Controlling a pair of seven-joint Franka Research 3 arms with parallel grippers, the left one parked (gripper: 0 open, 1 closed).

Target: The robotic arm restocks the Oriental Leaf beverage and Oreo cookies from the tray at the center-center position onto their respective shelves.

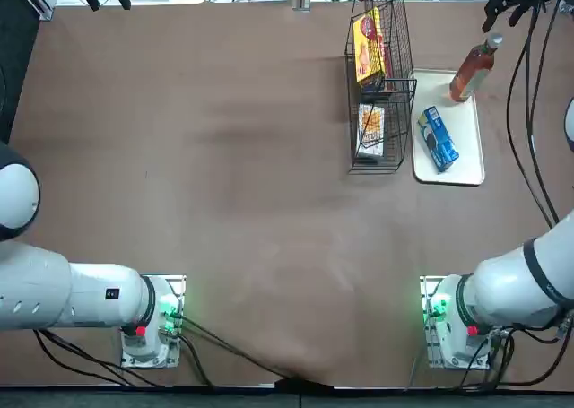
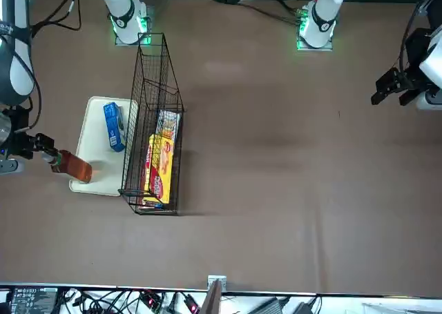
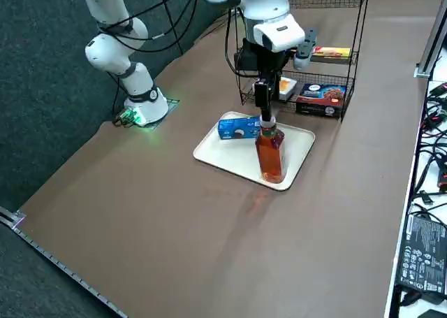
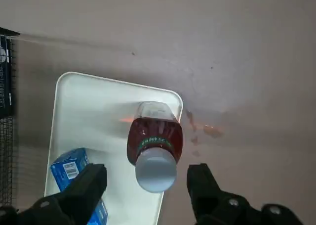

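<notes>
Reddish-brown tea fills the bottle (image 3: 270, 154) standing upright on the white tray (image 3: 241, 154), its white cap near my right gripper (image 4: 147, 171), whose fingers are spread wide. Beside the bottle, apart from it, lies the blue Oreo packet (image 1: 438, 139). Next to the tray stands the black wire rack (image 1: 379, 164), holding a yellow-and-red packet (image 1: 368, 47).

Tray (image 1: 459, 172) observed just right of the black wire rack (image 1: 379, 164). The tea bottle (image 1: 473, 69) stood at the tray's far right; the blue Oreo packet (image 1: 438, 139) lay nearer, to its left.
</notes>
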